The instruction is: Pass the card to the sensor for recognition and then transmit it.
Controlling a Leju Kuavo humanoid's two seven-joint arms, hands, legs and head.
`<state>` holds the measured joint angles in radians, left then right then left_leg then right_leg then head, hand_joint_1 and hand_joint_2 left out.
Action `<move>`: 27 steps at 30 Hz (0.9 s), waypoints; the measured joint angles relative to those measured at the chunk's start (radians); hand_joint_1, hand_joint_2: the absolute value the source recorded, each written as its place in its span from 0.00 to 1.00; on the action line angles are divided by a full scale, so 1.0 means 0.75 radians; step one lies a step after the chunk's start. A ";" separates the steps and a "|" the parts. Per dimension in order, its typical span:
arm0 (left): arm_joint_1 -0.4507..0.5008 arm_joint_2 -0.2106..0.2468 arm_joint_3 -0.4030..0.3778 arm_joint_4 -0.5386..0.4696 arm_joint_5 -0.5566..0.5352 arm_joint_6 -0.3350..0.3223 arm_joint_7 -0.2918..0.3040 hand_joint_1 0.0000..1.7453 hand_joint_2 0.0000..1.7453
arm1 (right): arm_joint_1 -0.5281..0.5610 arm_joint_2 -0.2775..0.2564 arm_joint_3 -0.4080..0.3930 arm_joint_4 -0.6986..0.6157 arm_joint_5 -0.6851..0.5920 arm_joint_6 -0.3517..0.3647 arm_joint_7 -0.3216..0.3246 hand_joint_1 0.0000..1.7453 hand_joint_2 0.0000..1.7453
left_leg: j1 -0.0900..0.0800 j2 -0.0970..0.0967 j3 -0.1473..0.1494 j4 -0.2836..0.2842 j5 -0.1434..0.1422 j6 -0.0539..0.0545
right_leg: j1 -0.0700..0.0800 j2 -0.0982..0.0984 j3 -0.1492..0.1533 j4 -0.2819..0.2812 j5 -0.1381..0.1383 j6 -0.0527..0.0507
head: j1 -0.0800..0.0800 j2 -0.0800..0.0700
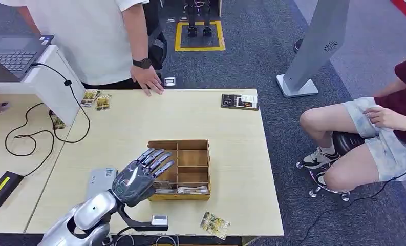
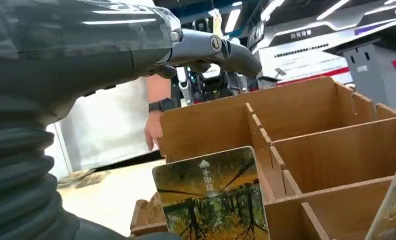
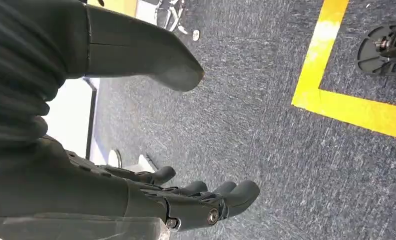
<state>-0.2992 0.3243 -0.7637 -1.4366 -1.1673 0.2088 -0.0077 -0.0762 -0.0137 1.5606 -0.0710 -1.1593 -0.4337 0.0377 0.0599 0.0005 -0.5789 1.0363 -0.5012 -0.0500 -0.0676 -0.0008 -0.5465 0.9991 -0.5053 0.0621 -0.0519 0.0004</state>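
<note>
Currently, by label:

Left hand: the left hand [image 1: 142, 175] hovers at lower centre of the head view, over the near-left corner of the wooden divider box [image 1: 200, 146]; fingers spread, holding nothing.

Right hand: the right hand [image 3: 186, 197] hangs over the grey carpet in the right wrist view; fingers loosely apart, nothing in them.

Card: a card [image 2: 213, 200] with an autumn-forest picture stands upright in the box's near compartment, at lower centre of the left wrist view, just under the hand; not yet gripped.

Sensor: a small white device [image 1: 159, 221] on a dark arm juts from the left wrist, lower centre of the head view (the wrist camera, not the reader).

Progress: early, by my reading; the card is still to be picked out, shown to the sensor, and then handed on; a person's hand [image 1: 148, 81] rests on the far table edge, perhaps the receiver.

Writing: the card carries a small arrow and a few white characters, too blurred to read; wall signs behind are illegible too.
</note>
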 joint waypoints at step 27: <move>-0.049 0.048 -0.062 0.023 0.071 -0.160 -0.014 1.00 1.00 | -0.007 0.000 0.000 0.000 0.027 0.008 0.006 0.00 1.00 | 0.000 0.000 0.001 0.000 0.000 0.000 | 0.000 0.000 0.001 0.000 0.000 0.000 | 0.000 0.000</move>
<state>-0.3362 0.3601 -0.8103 -1.4191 -1.1143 0.0885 -0.0183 -0.0814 -0.0137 1.5606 -0.0710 -1.1387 -0.4276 0.0420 0.0599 0.0005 -0.5783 1.0363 -0.5011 -0.0499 -0.0675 -0.0006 -0.5459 0.9992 -0.5052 0.0621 -0.0519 0.0004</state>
